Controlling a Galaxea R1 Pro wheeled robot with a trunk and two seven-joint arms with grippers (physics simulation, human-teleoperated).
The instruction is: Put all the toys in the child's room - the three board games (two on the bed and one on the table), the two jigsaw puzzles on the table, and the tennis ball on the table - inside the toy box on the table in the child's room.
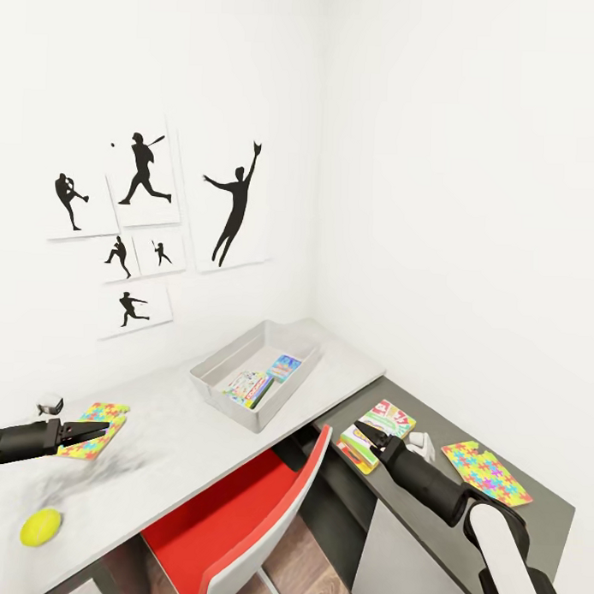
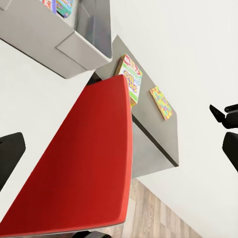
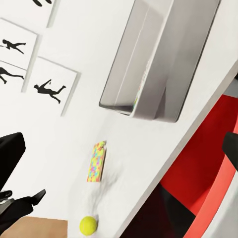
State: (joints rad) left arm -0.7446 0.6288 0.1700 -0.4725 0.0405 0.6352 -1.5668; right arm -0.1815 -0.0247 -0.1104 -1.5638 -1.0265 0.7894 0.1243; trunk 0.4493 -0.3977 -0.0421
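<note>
Two game boxes [image 1: 261, 380] are lying in the grey bin [image 1: 234, 396] on the pale table [image 1: 168, 438]; both grippers, left [image 1: 102, 427] and right [image 1: 362, 429], are hovering open and empty in a white-walled corner.

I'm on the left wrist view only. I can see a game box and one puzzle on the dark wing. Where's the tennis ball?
Observer: The tennis ball lies on the light-grey table top, near its front edge.
Operator: And the second puzzle?
Observer: That jigsaw puzzle lies on the same top, close to the open left gripper.
Operator: Where's the right gripper?
Observer: The right gripper, fingers open, hovers by the SKIP-BO board game.
</note>
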